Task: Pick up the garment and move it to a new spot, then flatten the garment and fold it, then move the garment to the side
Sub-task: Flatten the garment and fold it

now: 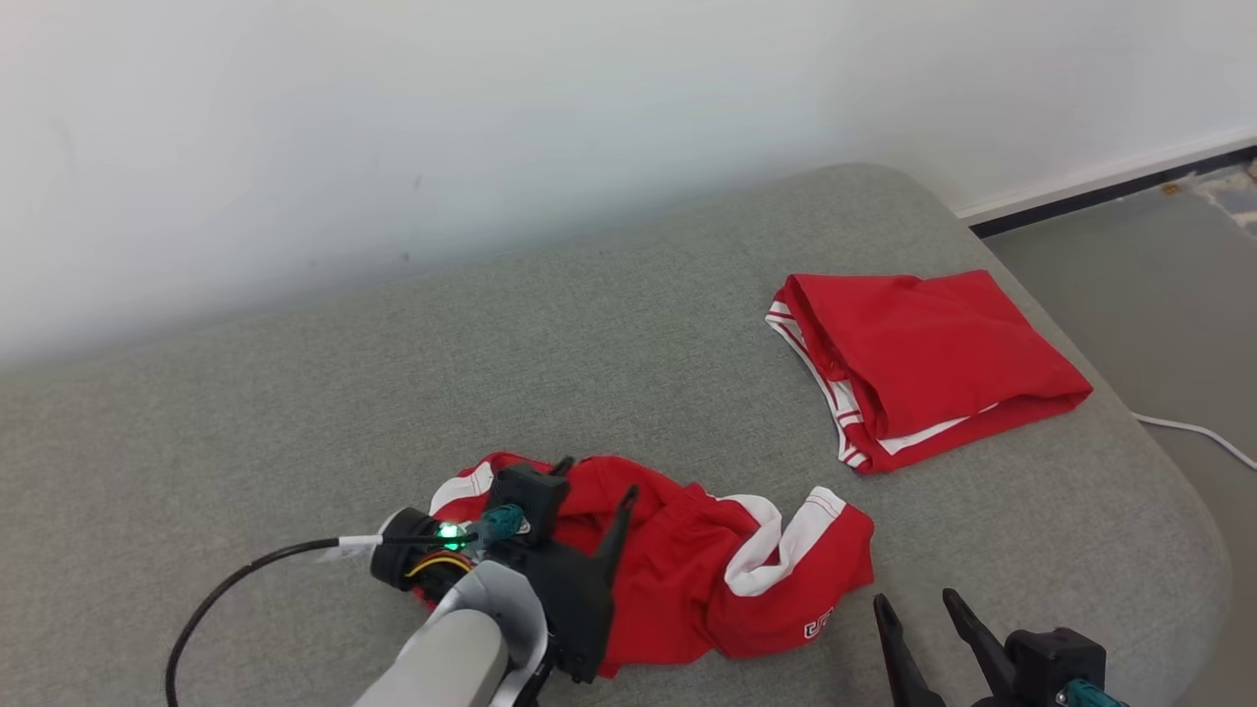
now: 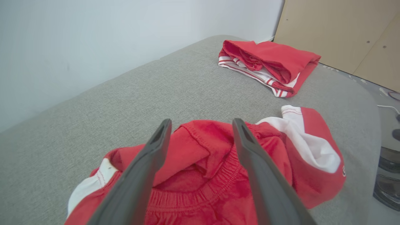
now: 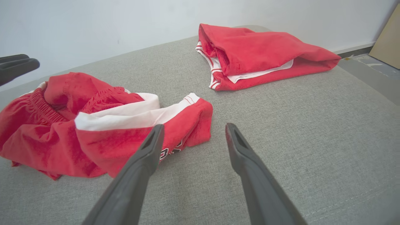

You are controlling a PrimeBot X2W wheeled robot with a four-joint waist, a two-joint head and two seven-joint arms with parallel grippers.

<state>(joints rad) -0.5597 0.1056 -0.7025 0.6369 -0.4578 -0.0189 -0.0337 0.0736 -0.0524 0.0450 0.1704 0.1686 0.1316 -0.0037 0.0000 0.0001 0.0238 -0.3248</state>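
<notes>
Garment: red shorts with white trim, bunched in a loose heap at the lower centre of the head view, resting on the grey cushion.
Garment condition: crumpled; the elastic waistband is turned up and one leg is doubled over. It is neither flat nor folded.
Left gripper: fingers apart, poised directly over the left part of the heap. In the left wrist view the waistband lies between the fingers, with no cloth pinched.
Right gripper: fingers apart and holding nothing, at the lower right of the frame over bare cushion, just beside the garment's right edge.
Folded garment: a second red piece with white stripes, folded into a neat stack at the upper right of the frame, well apart from the heap.
Progress, judged: early stage. Whether the move to a new spot is complete cannot be told.
Remaining, judged: flatten, fold, move to the side.
Next requirement, judged: grip two separate edges and spread them.
</notes>
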